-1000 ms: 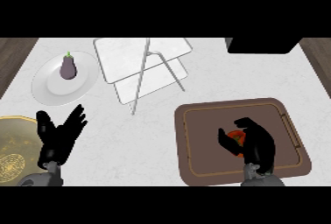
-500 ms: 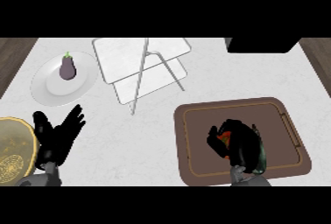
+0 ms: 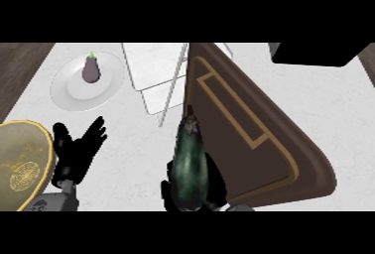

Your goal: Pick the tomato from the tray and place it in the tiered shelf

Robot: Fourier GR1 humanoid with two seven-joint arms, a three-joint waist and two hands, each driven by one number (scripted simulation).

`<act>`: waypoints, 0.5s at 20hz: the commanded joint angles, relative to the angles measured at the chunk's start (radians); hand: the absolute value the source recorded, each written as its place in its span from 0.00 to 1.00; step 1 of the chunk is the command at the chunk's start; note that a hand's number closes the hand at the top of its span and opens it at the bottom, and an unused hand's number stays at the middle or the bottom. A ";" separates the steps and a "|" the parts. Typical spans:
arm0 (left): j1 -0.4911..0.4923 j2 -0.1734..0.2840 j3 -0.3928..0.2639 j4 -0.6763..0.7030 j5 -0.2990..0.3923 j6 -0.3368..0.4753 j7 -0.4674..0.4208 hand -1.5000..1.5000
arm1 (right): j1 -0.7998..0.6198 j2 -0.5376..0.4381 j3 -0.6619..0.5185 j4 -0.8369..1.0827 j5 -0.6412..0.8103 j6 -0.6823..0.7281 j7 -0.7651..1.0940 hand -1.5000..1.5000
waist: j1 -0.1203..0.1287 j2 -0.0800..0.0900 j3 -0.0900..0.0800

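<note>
Although the task named a tomato, none could be made out at this moment. The brown tray [image 3: 245, 124] appeared steeply tilted, with one edge raised high toward the viewer, and its visible surface carried nothing. Along its left edge stood a long, dark green, glossy object [image 3: 190, 161] whose identity could not be told. The right hand [image 3: 169, 189] showed only as black patches around the lower end of that object, so whether it gripped the object, the tray or the tomato could not be determined.

The left hand [image 3: 77, 151] rested open, fingers spread, on the counter at lower left, just beside a golden round dish [image 3: 26, 163]. The white tiered shelf [image 3: 155, 69] lay behind the tray's upper end with no tomato on its visible part. A white plate [image 3: 62, 92] farther left held an eggplant [image 3: 91, 69].

By judgement, placement had not been achieved, and neither the pick nor the tomato's location could be confirmed.
</note>
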 commanded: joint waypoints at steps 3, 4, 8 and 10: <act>0.012 0.033 0.060 0.026 0.027 -0.012 -0.030 0.50 | -0.208 0.001 0.147 -0.263 -0.126 0.047 0.195 1.00 | -0.051 -0.009 -0.001; -0.006 0.011 0.034 0.002 0.004 0.022 0.010 0.50 | -0.241 0.001 0.150 -0.307 -0.122 0.049 0.256 1.00 | -0.057 -0.010 -0.001; 0.006 0.033 0.052 -0.022 0.031 -0.005 0.028 0.50 | -0.411 0.001 0.038 -0.427 -0.164 0.082 0.460 1.00 | -0.060 -0.011 -0.001; 0.006 0.014 0.043 0.017 0.005 0.018 -0.003 0.50 | -0.542 0.001 -0.045 -0.448 -0.233 0.150 0.540 1.00 | -0.062 -0.010 -0.001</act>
